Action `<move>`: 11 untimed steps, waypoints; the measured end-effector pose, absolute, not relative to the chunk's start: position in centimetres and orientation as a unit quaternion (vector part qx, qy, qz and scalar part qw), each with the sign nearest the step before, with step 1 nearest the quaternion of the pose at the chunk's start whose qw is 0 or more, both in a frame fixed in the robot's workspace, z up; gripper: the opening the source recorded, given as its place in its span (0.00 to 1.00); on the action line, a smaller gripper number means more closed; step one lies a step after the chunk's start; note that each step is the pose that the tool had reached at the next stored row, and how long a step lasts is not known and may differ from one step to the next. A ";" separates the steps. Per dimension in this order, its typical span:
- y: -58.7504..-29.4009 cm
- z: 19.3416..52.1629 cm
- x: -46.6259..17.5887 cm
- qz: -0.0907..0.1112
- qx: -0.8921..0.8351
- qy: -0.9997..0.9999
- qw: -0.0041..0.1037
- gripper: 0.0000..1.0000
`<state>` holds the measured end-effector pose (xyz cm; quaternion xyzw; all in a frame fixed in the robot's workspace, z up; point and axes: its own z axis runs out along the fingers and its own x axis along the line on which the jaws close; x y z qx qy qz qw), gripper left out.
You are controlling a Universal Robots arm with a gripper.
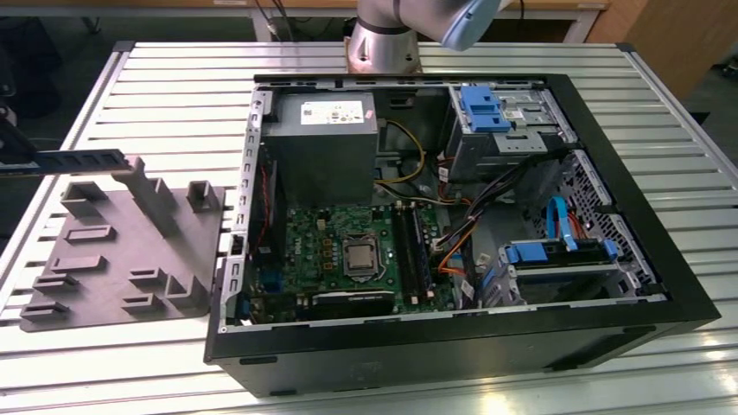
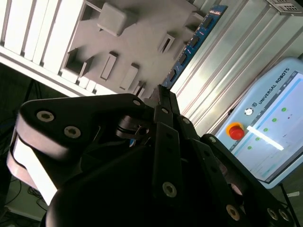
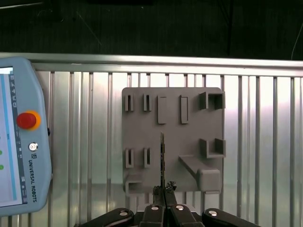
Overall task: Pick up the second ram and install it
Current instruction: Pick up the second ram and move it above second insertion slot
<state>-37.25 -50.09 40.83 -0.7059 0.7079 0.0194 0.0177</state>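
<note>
Gripper [image 3: 164, 189] pinching second ram [image 3: 162, 156] over slatted alu table [image 3: 265, 142] (dark floor [image 3: 142, 26] beyond).

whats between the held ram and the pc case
In the exterior view, the gray holder plate and a strip of slatted table lie between the second ram and the computer case.

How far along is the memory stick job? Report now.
Done: the gripper is shut on the memory stick, which looks lifted off the grey holder. In hand: the stick hangs over the holder, outside the computer case. Left: it is not yet in the motherboard slots.
</note>
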 end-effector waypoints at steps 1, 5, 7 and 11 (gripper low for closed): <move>-50.1 40.8 -37.2 0.019 -0.706 0.708 0.018 0.12; -50.1 40.8 -36.9 0.019 -0.706 0.708 0.018 0.12; -50.1 40.8 -36.8 0.019 -0.706 0.708 0.018 0.12; -50.1 40.8 -36.6 0.019 -0.706 0.708 0.018 0.12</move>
